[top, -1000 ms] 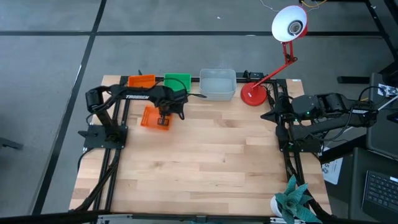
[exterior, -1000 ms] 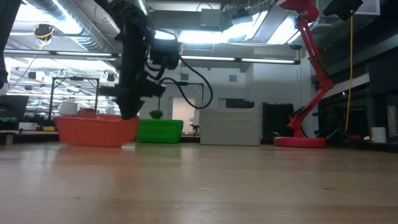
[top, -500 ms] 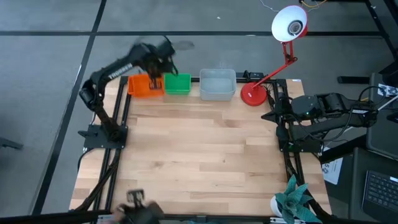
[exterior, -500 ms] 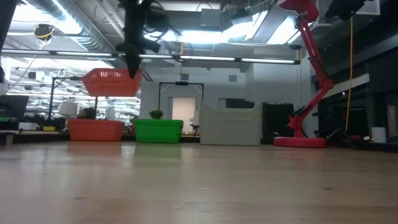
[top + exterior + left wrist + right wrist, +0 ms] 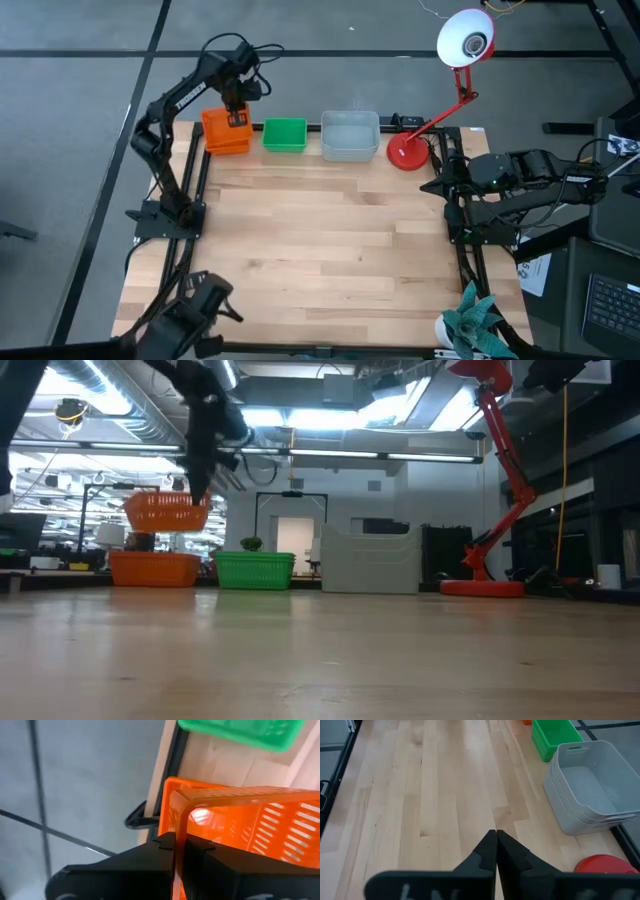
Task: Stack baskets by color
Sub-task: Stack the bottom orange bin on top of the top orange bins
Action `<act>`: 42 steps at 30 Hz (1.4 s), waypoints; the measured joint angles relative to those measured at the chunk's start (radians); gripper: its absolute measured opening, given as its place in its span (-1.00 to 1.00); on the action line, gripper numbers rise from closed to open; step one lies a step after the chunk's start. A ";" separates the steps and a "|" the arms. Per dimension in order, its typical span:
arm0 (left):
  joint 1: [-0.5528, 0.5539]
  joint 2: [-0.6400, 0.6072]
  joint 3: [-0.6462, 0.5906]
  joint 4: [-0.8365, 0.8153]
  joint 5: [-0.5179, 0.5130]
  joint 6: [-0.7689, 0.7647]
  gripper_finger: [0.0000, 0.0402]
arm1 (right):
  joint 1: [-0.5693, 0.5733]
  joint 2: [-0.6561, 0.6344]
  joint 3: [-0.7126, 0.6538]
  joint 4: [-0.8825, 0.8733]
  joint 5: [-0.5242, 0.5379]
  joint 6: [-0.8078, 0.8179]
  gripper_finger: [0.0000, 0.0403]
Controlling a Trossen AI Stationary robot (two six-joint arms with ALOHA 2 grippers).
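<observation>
- The left gripper (image 5: 236,103) is hanging over the table's far left corner, its fingers (image 5: 165,851) pinched on the rim of an orange basket (image 5: 165,512).
- In the left wrist view the thin orange wall is running straight between the two dark fingers, so the basket is hanging from the gripper by one edge.
- In the low view the held basket is sitting in the air directly above the orange stack (image 5: 154,568), with a clear gap showing between them.
- From above, the held basket is covering most of that stack, so only the stack's near edge is showing there.
- The green baskets (image 5: 284,135) are standing just beside the orange ones along the table's far edge; how many are nested cannot be told.
- The grey-white baskets (image 5: 587,785) are sitting nested next along the same edge, near the red base of the desk lamp (image 5: 407,152).
- The right gripper (image 5: 496,846) is waiting at the table's right side, well apart from all the baskets, its fingers pressed together on nothing.
- The wooden table (image 5: 330,250) is lying bare across its middle and near side.
</observation>
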 joint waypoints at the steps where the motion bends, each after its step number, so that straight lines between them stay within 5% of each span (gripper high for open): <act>1: 0.012 0.019 -0.001 0.000 0.001 -0.001 -1.00 | 0.000 0.000 0.000 0.000 0.000 0.000 -0.96; 27: 0.041 0.224 0.000 0.011 -0.052 0.052 -1.00 | 0.000 0.000 0.000 0.000 0.000 -0.001 -0.96; 36: 0.022 0.225 0.000 0.006 -0.049 0.049 -0.77 | 0.000 0.000 0.000 0.000 0.000 -0.001 -0.96; 42: 0.016 0.221 0.000 -0.029 -0.180 -0.013 -0.63 | 0.000 0.000 0.000 0.000 0.000 -0.001 -0.96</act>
